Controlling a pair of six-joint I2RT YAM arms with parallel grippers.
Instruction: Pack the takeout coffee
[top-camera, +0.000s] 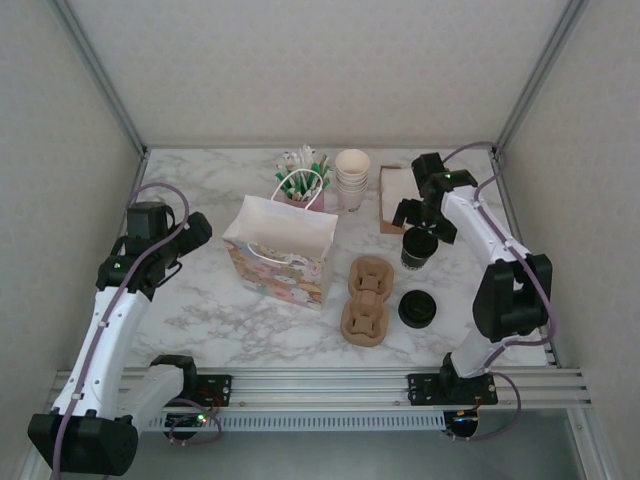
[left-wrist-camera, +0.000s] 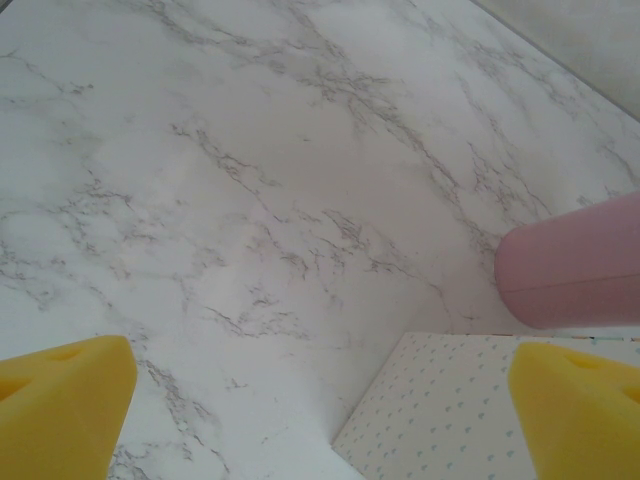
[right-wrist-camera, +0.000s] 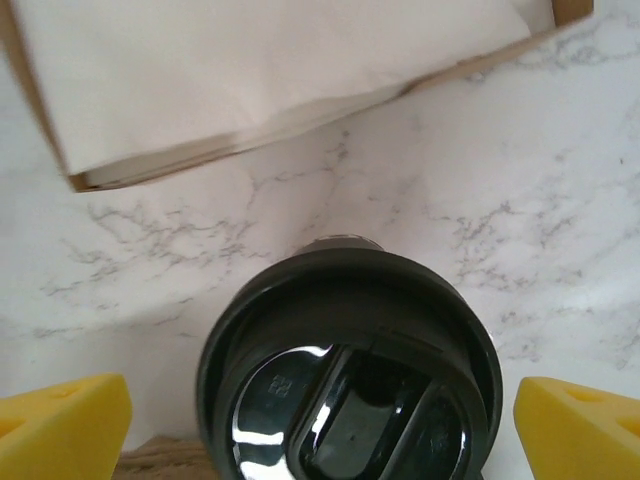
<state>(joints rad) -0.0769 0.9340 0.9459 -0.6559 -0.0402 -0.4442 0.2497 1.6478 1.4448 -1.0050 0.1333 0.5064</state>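
Takeout coffee (right-wrist-camera: 350, 380) stood ungripped below the right claw (right-wrist-camera: 320, 430), spread wide apart, so grasping seemed the step in hand: squeeze, then lift toward the bag (top-camera: 280, 262).

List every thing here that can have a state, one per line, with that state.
takeout coffee: upright, lidded, on the table
paper bag: upright, mouth open
cup carrier: lying flat, empty
cream cups: stacked, lidless
left hand: open, empty
right hand: open, above the takeout coffee
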